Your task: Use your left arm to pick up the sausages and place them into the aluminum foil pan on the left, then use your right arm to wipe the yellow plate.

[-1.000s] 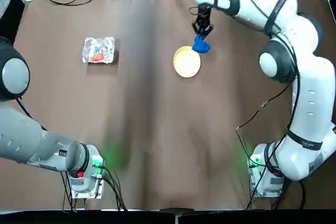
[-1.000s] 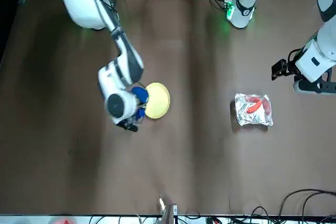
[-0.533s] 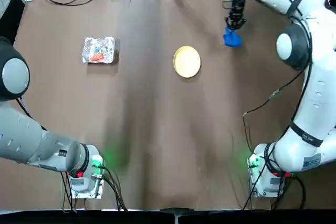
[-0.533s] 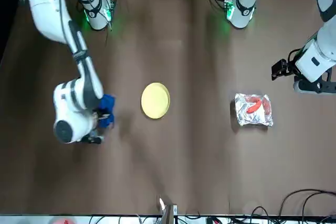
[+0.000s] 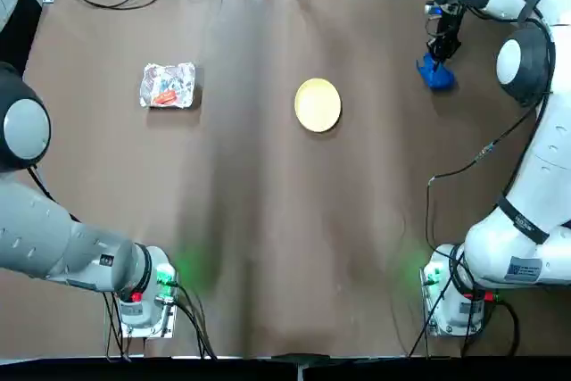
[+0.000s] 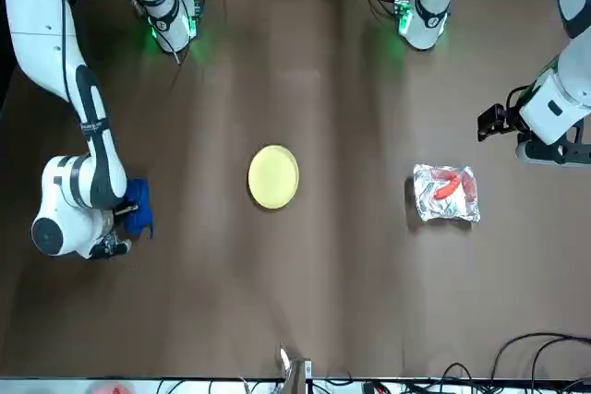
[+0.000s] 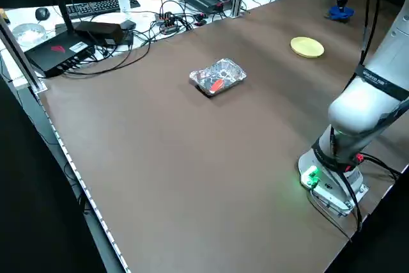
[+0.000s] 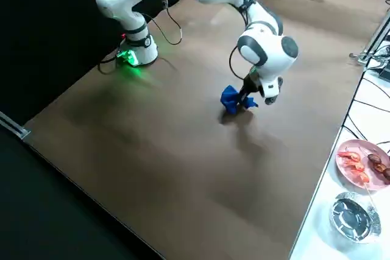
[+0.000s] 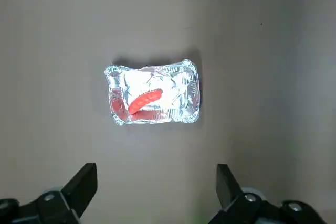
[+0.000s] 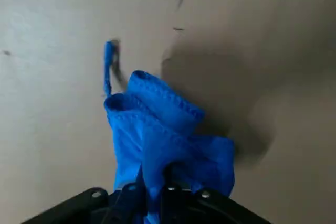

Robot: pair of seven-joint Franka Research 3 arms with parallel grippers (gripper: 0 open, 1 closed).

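"Farther from the yellow plate now, the right gripper pinches the blue cloth, off to the plate's right."

"And the left gripper?"

"Spread wide, parked left; the sausage lies in the foil pan."

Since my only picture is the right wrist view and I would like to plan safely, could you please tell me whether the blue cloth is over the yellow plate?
Observer: No, the right hand holds the blue cloth well to the right of the yellow plate, with bare table between.

Operator: Thank you. Does the foil pan have any sausage in it?

Observer: Yes, a red sausage piece lies inside the foil pan.

Operator: And where is the left hand, please?

Observer: The left hand is open and off to the robot's side of the pan.
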